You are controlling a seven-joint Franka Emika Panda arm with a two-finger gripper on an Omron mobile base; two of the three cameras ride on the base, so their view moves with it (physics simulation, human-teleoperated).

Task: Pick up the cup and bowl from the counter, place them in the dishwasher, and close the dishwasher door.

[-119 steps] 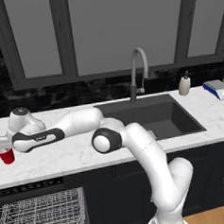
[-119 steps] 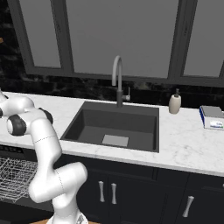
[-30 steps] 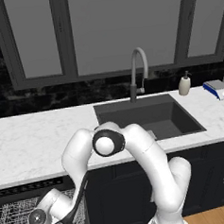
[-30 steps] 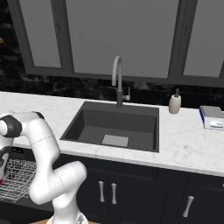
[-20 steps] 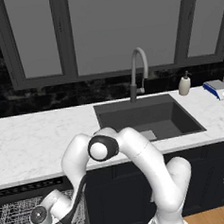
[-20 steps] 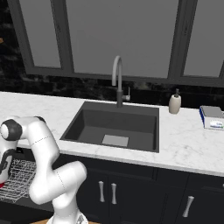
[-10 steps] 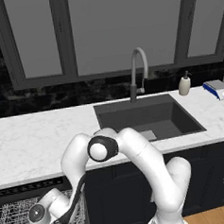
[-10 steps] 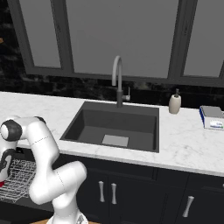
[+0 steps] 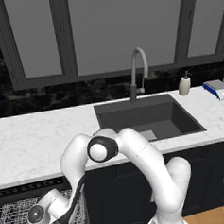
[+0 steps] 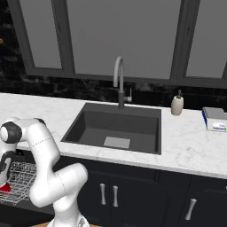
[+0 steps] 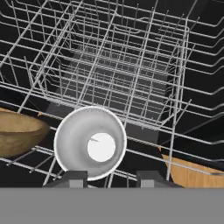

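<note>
The little red plastic cup with the white rim [image 11: 90, 143] sits in the white wire rack of the dark dishwasher [image 11: 131, 74], right in front of the robot's two-finger gripper [image 11: 113, 178]. The small brown wooden bowl [image 11: 19, 132] is in the rack too — just to the cup's side. The fingers stand a bit apart and hold nothing, so the cup looks let go. Next job, I think — pull the arm up and out, then push the dishwasher door shut. No words or labels can be read.

Glossy white rounded arm [image 9: 140, 154] segments, dark grey joint caps, small dark finger tips [image 11: 72, 177]
</note>
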